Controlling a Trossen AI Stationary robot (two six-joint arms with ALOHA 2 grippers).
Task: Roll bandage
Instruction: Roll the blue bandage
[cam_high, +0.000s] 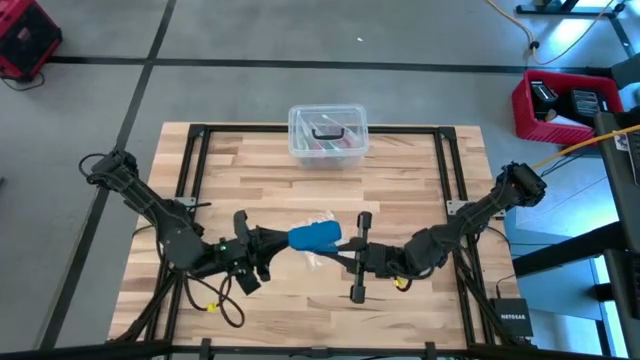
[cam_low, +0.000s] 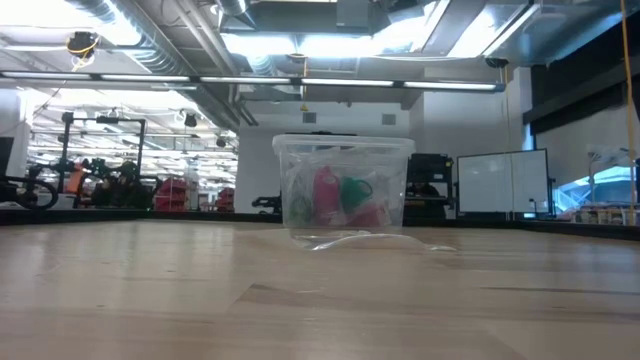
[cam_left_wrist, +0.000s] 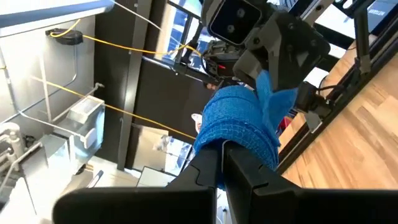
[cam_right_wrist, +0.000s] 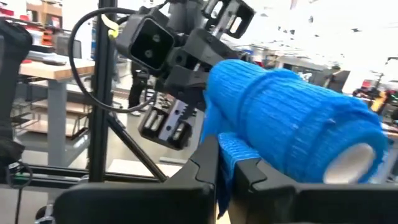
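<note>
High view shows the bright blue stretchy fabric bandage (cam_high: 314, 237), already wound into a compact roll, held in the air between the two arms above the front half of the wooden tabletop (cam_high: 250, 170), roughly midway between its left and right edges. The left tool (cam_high: 268, 243) is closed tight on one end of the roll, and the right tool (cam_high: 352, 250) is closed on the other end, pinching what looks like the loose tail of fabric (the right wrist view shows a blue strip caught between its fingers (cam_right_wrist: 208, 162)). A clear plastic lidded box (cam_high: 328, 135) stands near the back edge, well apart from the work.

The roll appears nearly finished, so the step in hand is likely tucking down the last bit of tail. To do it well, I would keep the left grip firm so the layers do not spring loose, keep light tension on the tail, and lay it flat against the roll before either tool lets go.
</note>
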